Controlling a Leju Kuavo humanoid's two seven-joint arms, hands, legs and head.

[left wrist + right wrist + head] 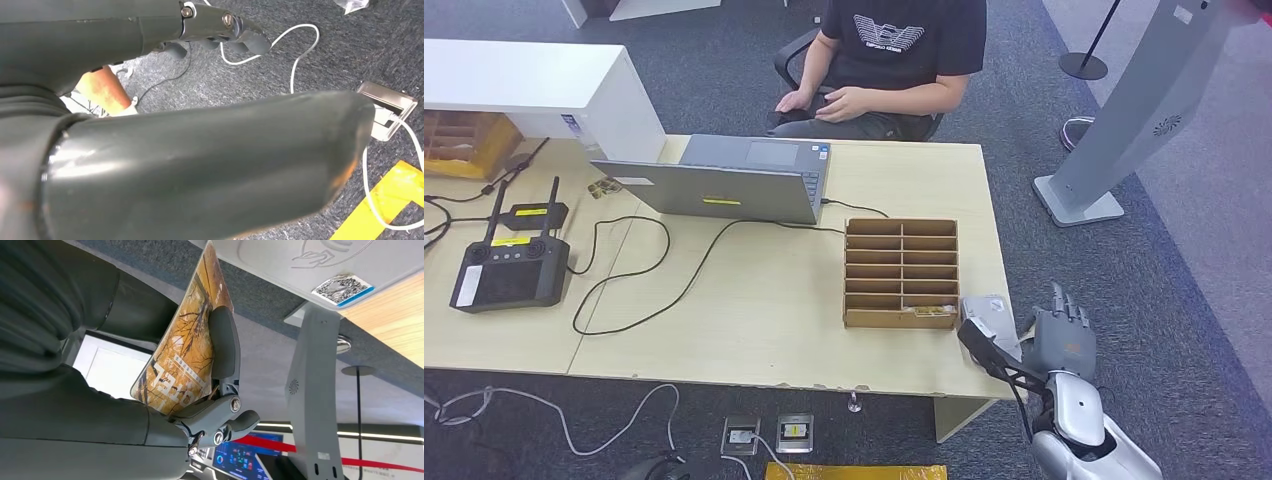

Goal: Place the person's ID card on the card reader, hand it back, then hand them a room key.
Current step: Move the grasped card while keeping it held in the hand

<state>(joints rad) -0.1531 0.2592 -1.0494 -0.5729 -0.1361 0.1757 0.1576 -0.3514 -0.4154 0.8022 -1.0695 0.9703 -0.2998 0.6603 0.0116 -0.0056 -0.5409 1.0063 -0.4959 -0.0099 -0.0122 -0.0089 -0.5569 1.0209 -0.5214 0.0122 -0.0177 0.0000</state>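
Note:
My right hand (1061,340) is just off the table's near right corner, fingers pointing up. It pinches a golden-brown card printed "HOTEL" (186,350) between thumb (224,342) and fingers; in the head view only a small tan edge of the card (984,347) shows, by the hand's left side. The grey card reader (990,309) lies on that corner, right beside the card; its top face shows at the top right of the right wrist view. The person (894,55) sits at the far side, hands in their lap. My left hand (220,30) hangs over the carpet and holds nothing.
A wooden slotted box (901,272) with a card in a near slot stands left of the reader. A laptop (734,180), a black controller (509,275) and cables lie on the table (764,310). A white kiosk (1139,120) stands on the right. Floor sockets (769,433) lie below.

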